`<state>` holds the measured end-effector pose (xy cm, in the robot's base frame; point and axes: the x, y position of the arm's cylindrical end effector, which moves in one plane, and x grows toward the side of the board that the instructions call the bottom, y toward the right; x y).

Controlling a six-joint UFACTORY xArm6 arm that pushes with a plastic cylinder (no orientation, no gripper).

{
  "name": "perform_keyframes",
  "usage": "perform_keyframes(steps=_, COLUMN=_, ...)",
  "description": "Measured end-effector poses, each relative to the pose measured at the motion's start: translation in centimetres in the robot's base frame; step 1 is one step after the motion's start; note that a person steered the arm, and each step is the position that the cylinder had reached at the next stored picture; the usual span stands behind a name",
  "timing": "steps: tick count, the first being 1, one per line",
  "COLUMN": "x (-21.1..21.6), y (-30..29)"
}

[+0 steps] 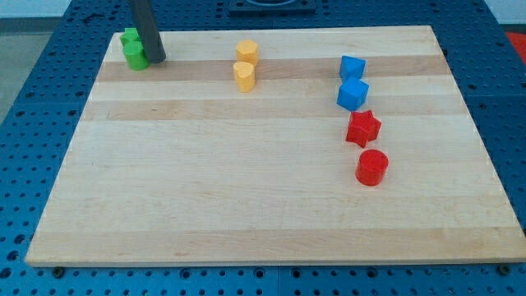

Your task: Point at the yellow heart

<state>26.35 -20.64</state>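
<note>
Operator, you have my tip (158, 60) touching the green blocks (134, 49) at the desk's (246, 189) top left, well apart from the yellow heart (243, 76) below the yellow hexagon (247, 53); no pincer shows.

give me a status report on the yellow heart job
My tip at the view's top left, against the green blocks. Yellow heart off to the tip's right, just below the other yellow block. Bare board between, nothing in the way.
</note>
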Motion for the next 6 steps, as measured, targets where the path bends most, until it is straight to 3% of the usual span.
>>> perform_keyframes(steps=1, x=0.5, y=1.5)
perform_keyframes(steps=3, x=10.7, y=6.4)
perform_keyframes(steps=5, x=8.9, y=20.3)
perform_keyframes(steps=6, x=6.8, y=22.1)
